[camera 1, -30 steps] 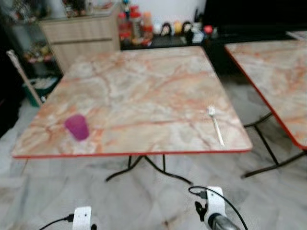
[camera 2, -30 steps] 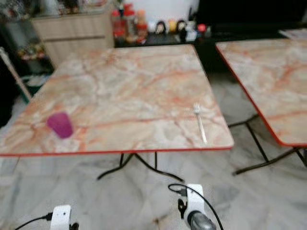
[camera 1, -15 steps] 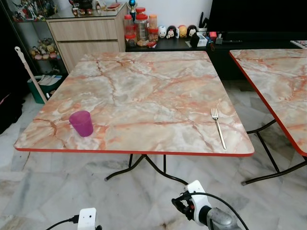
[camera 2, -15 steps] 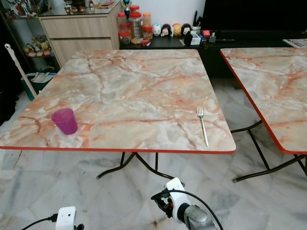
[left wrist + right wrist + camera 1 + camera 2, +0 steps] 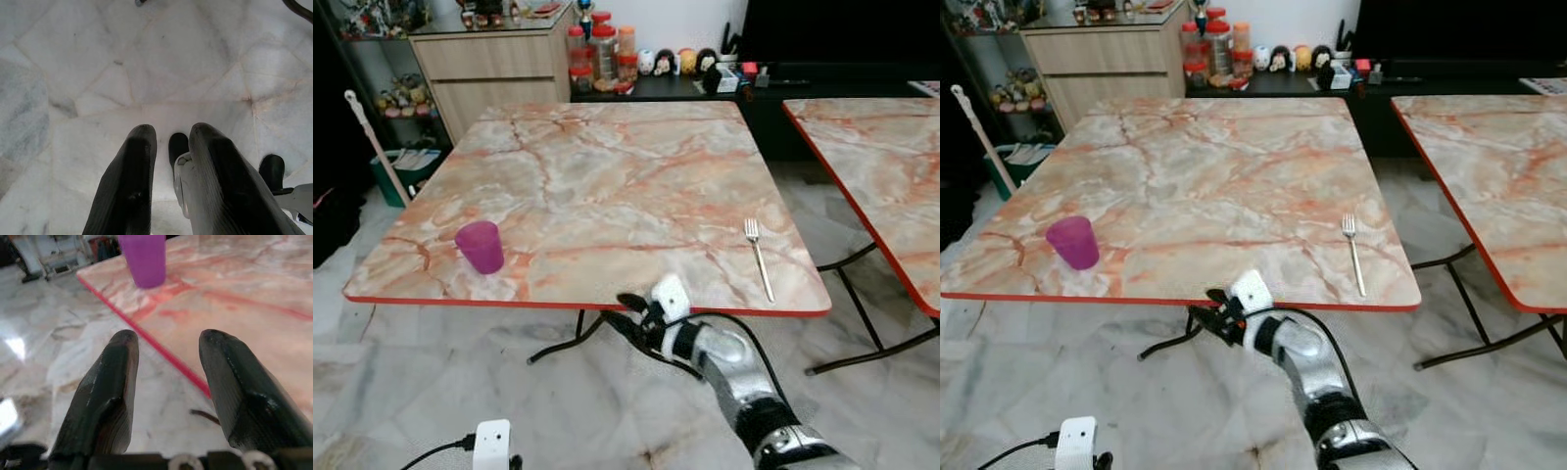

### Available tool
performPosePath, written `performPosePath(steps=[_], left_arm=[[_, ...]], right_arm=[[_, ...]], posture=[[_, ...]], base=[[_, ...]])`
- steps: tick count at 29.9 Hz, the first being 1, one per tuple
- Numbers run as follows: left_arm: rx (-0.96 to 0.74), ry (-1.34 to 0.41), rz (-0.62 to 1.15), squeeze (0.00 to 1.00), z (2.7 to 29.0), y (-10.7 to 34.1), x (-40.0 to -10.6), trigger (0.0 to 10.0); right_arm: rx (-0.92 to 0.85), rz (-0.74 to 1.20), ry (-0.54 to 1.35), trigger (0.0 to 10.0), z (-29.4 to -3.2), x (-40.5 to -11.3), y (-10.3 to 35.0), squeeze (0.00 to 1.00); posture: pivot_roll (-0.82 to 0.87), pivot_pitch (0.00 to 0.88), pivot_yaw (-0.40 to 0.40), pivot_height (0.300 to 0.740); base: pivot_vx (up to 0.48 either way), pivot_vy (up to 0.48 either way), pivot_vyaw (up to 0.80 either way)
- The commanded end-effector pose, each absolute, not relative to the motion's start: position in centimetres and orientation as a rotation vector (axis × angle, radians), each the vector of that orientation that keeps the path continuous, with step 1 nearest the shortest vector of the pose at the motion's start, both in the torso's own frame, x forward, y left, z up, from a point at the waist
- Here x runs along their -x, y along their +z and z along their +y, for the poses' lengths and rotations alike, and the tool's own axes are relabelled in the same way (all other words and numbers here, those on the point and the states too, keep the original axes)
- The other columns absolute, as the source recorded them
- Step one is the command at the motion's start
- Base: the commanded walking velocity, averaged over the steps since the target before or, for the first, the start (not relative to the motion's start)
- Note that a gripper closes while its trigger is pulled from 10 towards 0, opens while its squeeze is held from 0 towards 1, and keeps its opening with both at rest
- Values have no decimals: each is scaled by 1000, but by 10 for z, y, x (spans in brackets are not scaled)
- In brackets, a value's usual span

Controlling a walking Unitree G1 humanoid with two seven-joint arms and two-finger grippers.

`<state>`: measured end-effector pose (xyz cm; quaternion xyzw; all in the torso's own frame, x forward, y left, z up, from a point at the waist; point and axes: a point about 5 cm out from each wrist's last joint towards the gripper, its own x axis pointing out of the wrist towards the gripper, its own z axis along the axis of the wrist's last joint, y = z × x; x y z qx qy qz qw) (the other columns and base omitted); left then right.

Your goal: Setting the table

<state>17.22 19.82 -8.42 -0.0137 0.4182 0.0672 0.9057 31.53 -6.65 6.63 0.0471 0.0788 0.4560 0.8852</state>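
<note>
Down at the lower centre of the head views, the right gripper is raised in front of the near red edge of the desk, its two black fingers spread well apart with nothing between them and touching nothing; from the wrist view they point along the desk edge towards the purple cup, which stands well beyond the fingertips. The left gripper hangs low over the pale marble floor, its fingers apart by a narrow gap and holding nothing; its white wrist housing shows at the bottom left of the left eye view. On the desk, the cup stands upright near the left front corner, left of the right gripper, and is a translucent magenta tumbler, wider at the rim than at the base. A silver fork lies flat near the right front corner, tines towards the far side, handle towards the near edge, well apart from the cup. The desk top is pink-and-orange veined marble pattern with a red rim, on black metal legs. A second desk of the same pattern stands at the right of the frame. At the upper left are a wooden cabinet and, beside it, jars and small figurines on a dark low shelf; a pale stick leans at the left edge.
</note>
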Motion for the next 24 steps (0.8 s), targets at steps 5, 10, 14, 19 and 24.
performPosePath(steps=[5,10,14,19,24], left_arm=[[35,157,881,0,200,-85,-171,10000],[38,158,883,0,200,-85,-170,10000],[49,161,881,0,199,-86,-170,10000],[50,157,881,0,198,-86,-170,10000],[47,154,880,0,198,-86,-170,10000]], right_arm=[[-45,4,647,10000,-87,-347,101,0],[-11,29,402,10000,-116,-356,100,0],[54,181,-25,10000,-174,-356,81,0],[68,169,-31,10000,-176,-355,81,0],[86,130,22,10000,-163,-357,85,0]], posture=[[-18,0,23,732],[-19,0,24,732],[-16,0,21,732],[-21,0,20,732],[-21,0,18,732]], base=[[0,0,0],[0,0,0],[0,0,0],[0,0,0],[0,0,0]])
